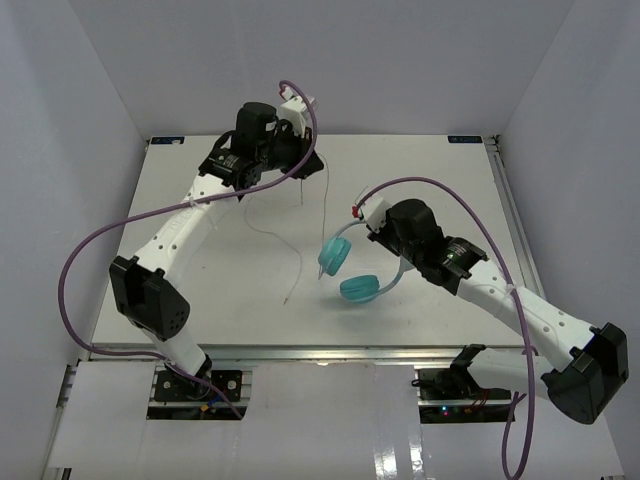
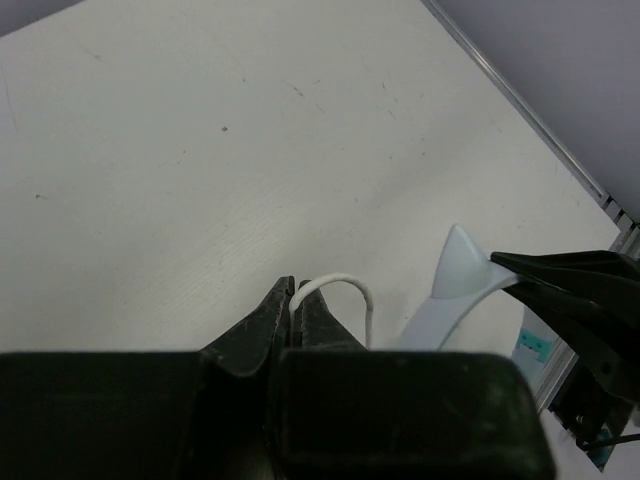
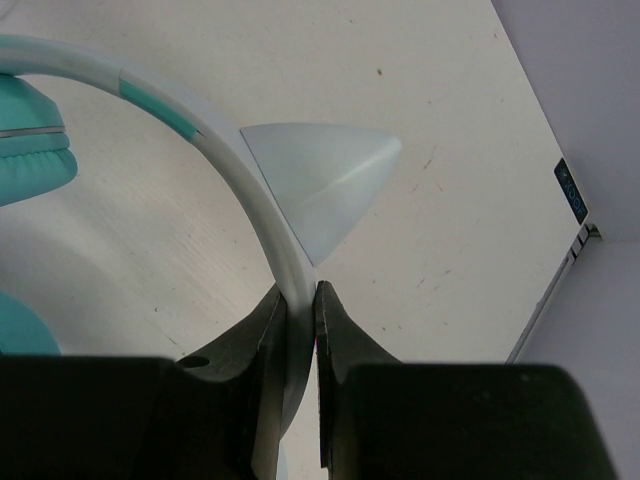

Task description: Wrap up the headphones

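The teal headphones (image 1: 348, 272) hang in mid-table, two round earcups below my right gripper (image 1: 385, 240). That gripper (image 3: 298, 298) is shut on the pale headband (image 3: 225, 160), beside a pointed ear-shaped piece (image 3: 320, 185); one teal earcup (image 3: 30, 140) shows at the left. My left gripper (image 1: 303, 165) is at the far middle of the table and is shut on the thin whitish cord (image 2: 340, 290). The cord (image 1: 325, 205) runs from there down to the earcups, and a loose length (image 1: 292, 262) trails on the table. The headband piece (image 2: 450, 290) and the right fingers (image 2: 575, 290) show in the left wrist view.
White table with a metal rail along the right edge (image 1: 510, 210) and grey walls on three sides. Purple arm cables (image 1: 95, 250) loop off both arms. The table's right edge rail also shows in the left wrist view (image 2: 520, 100).
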You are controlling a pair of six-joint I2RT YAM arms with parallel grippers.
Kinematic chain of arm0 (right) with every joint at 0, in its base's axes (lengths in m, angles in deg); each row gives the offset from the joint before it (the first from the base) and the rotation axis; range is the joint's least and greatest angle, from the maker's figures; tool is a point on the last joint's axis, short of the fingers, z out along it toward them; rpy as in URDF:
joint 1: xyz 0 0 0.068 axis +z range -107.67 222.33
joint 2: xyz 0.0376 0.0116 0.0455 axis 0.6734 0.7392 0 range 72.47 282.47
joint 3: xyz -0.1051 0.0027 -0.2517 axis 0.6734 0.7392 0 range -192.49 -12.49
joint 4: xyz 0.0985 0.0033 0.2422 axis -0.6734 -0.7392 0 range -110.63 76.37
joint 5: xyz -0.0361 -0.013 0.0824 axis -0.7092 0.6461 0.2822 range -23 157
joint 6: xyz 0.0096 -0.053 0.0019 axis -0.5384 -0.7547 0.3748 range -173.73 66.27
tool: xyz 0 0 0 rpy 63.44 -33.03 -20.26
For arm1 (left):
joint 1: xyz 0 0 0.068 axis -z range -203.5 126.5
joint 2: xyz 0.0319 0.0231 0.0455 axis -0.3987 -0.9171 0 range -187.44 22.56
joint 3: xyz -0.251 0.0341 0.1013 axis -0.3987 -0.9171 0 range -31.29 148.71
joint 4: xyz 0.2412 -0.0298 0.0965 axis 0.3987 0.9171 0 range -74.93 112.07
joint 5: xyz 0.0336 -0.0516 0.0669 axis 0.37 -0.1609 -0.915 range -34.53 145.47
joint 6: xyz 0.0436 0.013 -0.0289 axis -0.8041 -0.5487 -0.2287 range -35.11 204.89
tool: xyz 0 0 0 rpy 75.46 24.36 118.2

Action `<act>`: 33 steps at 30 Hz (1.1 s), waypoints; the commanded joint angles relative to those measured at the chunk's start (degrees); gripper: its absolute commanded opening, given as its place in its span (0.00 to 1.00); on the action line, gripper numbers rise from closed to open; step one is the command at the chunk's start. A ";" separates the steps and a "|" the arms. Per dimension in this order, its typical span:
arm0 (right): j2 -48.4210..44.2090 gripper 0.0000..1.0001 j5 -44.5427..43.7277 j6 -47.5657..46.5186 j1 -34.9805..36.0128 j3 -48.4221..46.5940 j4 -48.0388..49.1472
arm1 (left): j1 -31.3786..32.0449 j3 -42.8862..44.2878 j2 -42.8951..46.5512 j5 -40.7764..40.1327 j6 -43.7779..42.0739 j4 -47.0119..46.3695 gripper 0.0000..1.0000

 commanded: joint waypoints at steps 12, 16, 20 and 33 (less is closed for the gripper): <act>7.29 0.08 -10.92 11.37 -1.41 -5.03 13.61 | 0.16 12.06 -0.38 3.82 2.73 10.32 0.00; 6.68 0.08 -4.94 14.00 -1.41 -5.92 12.65 | 0.27 11.62 -1.18 1.16 2.89 10.95 0.00; 3.66 0.08 1.66 12.97 -1.41 -4.45 12.27 | 0.18 11.73 -1.97 -4.34 1.92 11.53 0.00; 6.76 0.08 1.29 20.34 -1.33 -6.18 14.46 | 1.78 16.45 -4.28 2.56 3.52 12.36 0.00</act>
